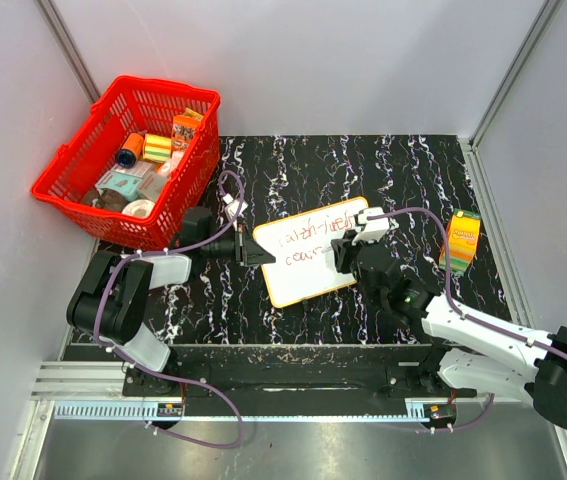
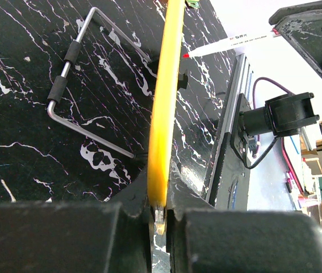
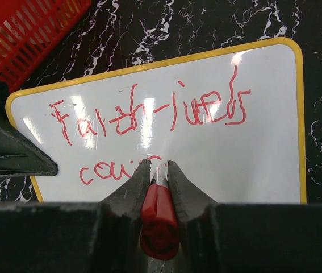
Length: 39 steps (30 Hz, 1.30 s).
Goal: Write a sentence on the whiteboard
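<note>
At the right wrist frame's bottom, the right gripper (image 3: 159, 170) pinches a red marker (image 3: 159, 219), aimed at the second line's end on the whiteboard (image 3: 263, 159) filling mid-frame. Blank board lies rightward, along the sentence (image 3: 149, 116). The left wrist view alone shows it edge-on, the left gripper (image 2: 159, 213) clamped on its rim.

Left fingers (image 2: 64, 239) pinched shut; right fingers (image 3: 129, 187) pinched shut, angled downward.

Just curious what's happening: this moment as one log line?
left gripper: shut on whiteboard rim | right gripper: shut on red marker | sentence: second line partly written
</note>
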Available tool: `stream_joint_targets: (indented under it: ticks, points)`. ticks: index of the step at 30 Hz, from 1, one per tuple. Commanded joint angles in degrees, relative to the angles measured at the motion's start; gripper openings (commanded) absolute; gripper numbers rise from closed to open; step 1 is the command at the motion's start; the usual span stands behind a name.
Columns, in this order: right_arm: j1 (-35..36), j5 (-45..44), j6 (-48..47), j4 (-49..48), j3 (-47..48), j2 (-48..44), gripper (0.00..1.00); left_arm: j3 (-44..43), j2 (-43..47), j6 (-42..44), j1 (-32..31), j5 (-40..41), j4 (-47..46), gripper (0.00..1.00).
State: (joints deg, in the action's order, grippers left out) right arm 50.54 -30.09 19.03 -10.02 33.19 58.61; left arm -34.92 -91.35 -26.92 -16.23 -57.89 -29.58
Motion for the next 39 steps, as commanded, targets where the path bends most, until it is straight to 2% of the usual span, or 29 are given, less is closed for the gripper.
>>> stream_joint_targets:
  ticks: [1, 23, 39]
  points:
    - [-0.4, -3.1, -1.2, -3.2, 2.2, -0.2, 0.0, -0.2, -1.1, 7.6, -0.3, 7.3, 3.7, 0.0]
    - [-0.8, -2.2, -1.4, -6.1, 3.6, 3.4, 0.0, -0.2, -1.1, 7.8, -0.3, 7.4, 4.1, 0.0]
    - [-0.7, 1.1, 0.8, -2.1, 1.7, 3.3, 0.0, -0.3, -1.0, 7.8, -0.4, 7.4, 4.3, 0.0]
